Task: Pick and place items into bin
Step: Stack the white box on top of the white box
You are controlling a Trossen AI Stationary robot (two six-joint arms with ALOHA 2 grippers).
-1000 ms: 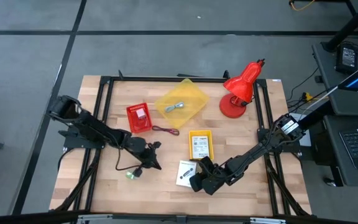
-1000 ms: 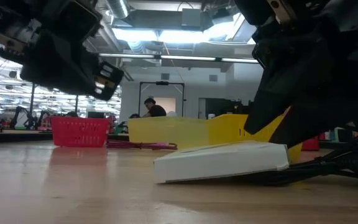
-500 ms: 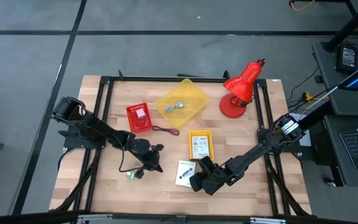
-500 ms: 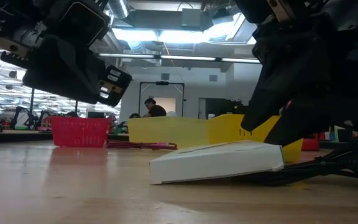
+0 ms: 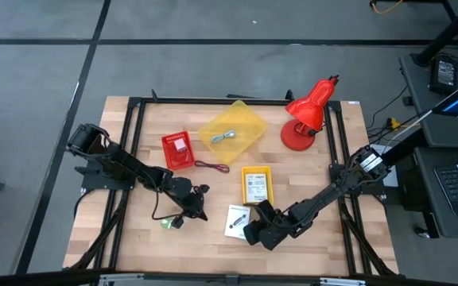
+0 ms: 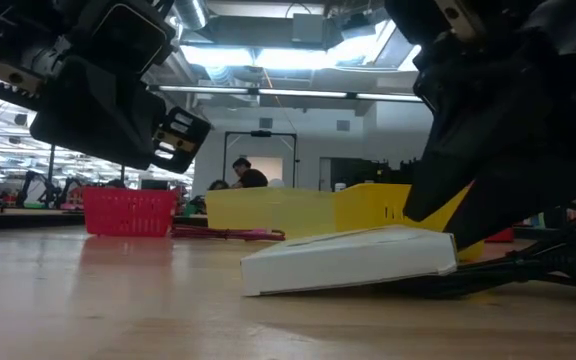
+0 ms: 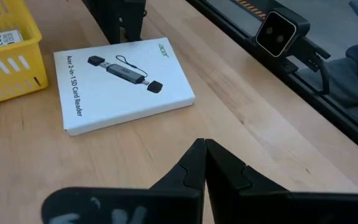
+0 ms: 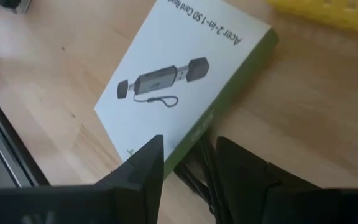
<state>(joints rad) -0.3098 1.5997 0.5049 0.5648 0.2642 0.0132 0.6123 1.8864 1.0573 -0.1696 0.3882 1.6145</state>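
**White card-reader box tilted at the desk's front, right end effector at its edge**

The white card-reader box (image 5: 236, 220) lies near the front of the wooden desk (image 5: 133, 238), one edge lifted in the low view. The right end effector (image 5: 252, 232) sits at that box's corner, fingers apart, one finger above the edge. Left of the box, the left end effector (image 5: 196, 208) hovers, pinched shut, near a small green object (image 5: 166, 224). Behind the box stand a small yellow bin (image 5: 255, 184) holding a printed card, a red basket (image 5: 178, 149), and a yellow tray (image 5: 231, 133) with a blue-grey strip. A person shows in the lit room beyond.
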